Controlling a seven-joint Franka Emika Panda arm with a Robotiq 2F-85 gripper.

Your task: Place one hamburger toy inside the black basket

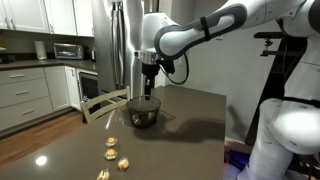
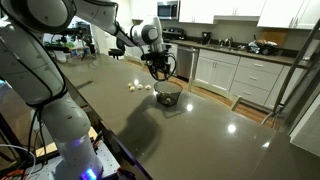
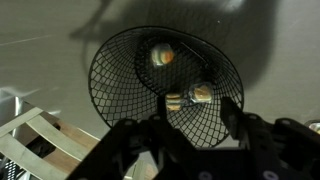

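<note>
The black basket (image 3: 110,75) fills the wrist view; it also shows in both exterior views (image 1: 145,113) (image 2: 167,95), standing on the dark countertop. Inside it lie three hamburger toys: one near the far side (image 3: 160,55) and two side by side (image 3: 175,100) (image 3: 201,93). My gripper (image 3: 185,130) hangs straight above the basket (image 1: 149,92) (image 2: 158,68), open, with nothing between its fingers. Several more hamburger toys lie loose on the counter (image 1: 111,143) (image 1: 125,161) (image 2: 133,86).
The dark counter (image 1: 190,120) drops off at its edges. A white chair (image 3: 40,140) stands beside the counter. Kitchen cabinets (image 1: 20,90) and a steel fridge (image 1: 118,45) stand behind. The robot's base (image 1: 285,130) is at the counter's side.
</note>
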